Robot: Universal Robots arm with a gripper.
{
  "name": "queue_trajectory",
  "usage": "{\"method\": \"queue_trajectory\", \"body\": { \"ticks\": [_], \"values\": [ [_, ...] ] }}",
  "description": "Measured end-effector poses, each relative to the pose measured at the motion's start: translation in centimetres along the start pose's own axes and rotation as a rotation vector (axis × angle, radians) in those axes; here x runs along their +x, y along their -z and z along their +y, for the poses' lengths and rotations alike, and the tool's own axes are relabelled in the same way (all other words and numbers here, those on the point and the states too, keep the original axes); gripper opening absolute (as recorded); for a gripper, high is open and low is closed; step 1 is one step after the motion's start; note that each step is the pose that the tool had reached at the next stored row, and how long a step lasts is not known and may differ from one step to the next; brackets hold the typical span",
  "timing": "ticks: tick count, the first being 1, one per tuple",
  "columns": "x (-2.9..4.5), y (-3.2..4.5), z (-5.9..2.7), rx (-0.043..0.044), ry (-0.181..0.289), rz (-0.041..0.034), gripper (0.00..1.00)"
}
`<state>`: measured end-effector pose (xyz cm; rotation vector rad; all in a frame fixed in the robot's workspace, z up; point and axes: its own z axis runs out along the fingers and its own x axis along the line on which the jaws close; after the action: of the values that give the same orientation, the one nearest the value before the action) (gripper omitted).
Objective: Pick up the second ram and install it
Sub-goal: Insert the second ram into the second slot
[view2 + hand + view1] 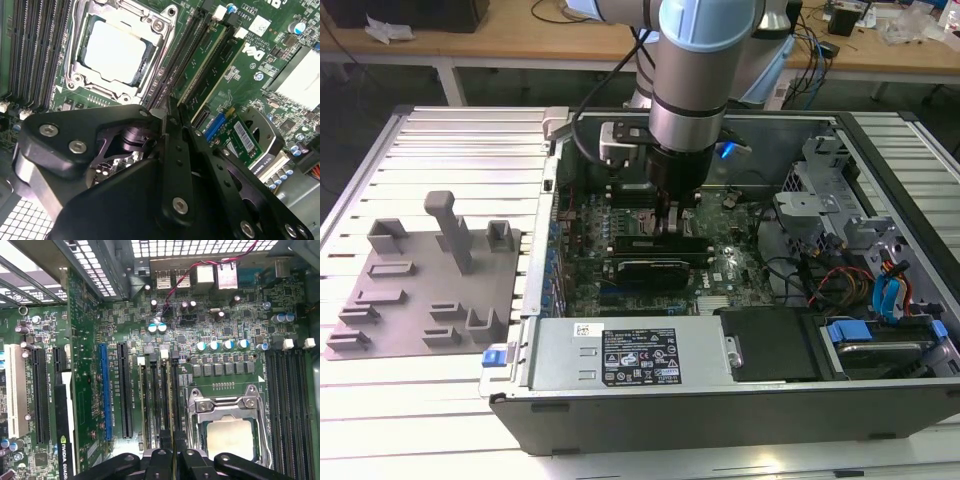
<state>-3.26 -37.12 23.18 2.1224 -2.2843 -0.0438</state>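
Observation:
My gripper (670,228) reaches down into the open computer case, over the memory slots beside the CPU socket (115,50). In both wrist views its black fingers stand close together, gripper (167,112) and gripper (172,456). Between them is a thin dark edge lined up with one slot. This looks like the second ram (172,405), seen edge-on and standing upright in its slot. Near it, another green stick (204,57) sits two slots over, with white latches at its end.
A grey tray (420,290) with upright holders lies outside the case at the exterior view's left. A black expansion card (645,268) sits just in front of the gripper. The power supply (630,355) and drive cage (820,180) border the motherboard.

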Motion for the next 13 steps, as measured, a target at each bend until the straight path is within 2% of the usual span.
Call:
{"method": "queue_trajectory", "body": {
  "ticks": [5, 13],
  "values": [
    [0.04, -0.01, -0.04, -0.0004, 0.018, 0.0005, 0.11],
    [0.08, -0.31, -0.05, -0.0006, 0.018, 0.0007, 0.11]
  ]
}}
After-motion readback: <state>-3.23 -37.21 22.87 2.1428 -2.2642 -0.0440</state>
